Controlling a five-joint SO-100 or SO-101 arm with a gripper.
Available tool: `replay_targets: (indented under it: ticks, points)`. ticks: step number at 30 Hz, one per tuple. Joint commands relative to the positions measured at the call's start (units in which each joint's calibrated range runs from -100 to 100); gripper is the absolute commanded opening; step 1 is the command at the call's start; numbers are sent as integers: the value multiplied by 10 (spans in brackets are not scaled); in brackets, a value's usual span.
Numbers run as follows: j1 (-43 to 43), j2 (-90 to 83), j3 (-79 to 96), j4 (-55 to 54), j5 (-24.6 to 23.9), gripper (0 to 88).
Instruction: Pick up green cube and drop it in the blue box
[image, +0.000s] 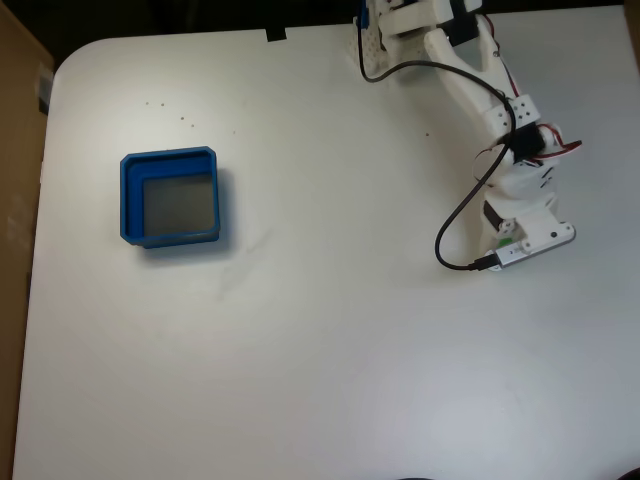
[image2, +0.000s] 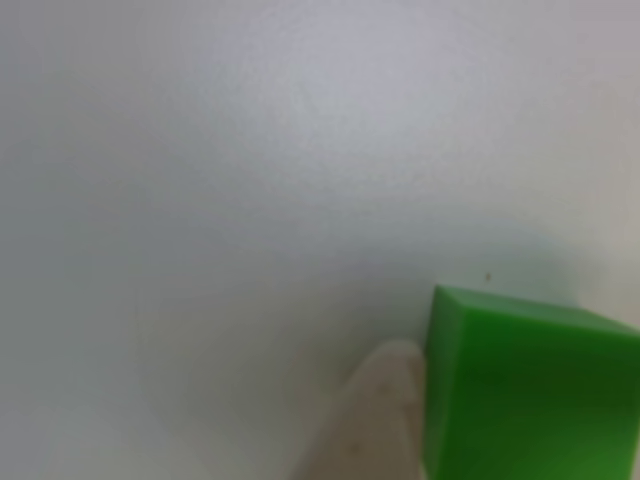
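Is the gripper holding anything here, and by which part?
Cannot be told. In the other view one pale finger lies against the green cube's left face on the table; the opposite finger is out of frame.

One blue box (image: 128, 200), one green cube (image2: 530, 390) and one white arm (image: 470, 85) on one table (image: 320, 360).

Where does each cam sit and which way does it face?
Fixed view: above the white table, looking straight down; the blue box lies at left, the white arm reaches in from the top right.
Other view: close above the tabletop, looking down at the green cube; a pale fingertip sits beside the cube's left face.
Shared: the table surface; a sliver of green under the arm's end looks like the cube.
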Motion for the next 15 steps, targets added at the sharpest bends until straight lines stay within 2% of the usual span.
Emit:
replay_targets:
  ticks: [1,15]
  points:
    - [2,-4,-35,2,-1,237]
    - [2,43,-75,2,-1,237]
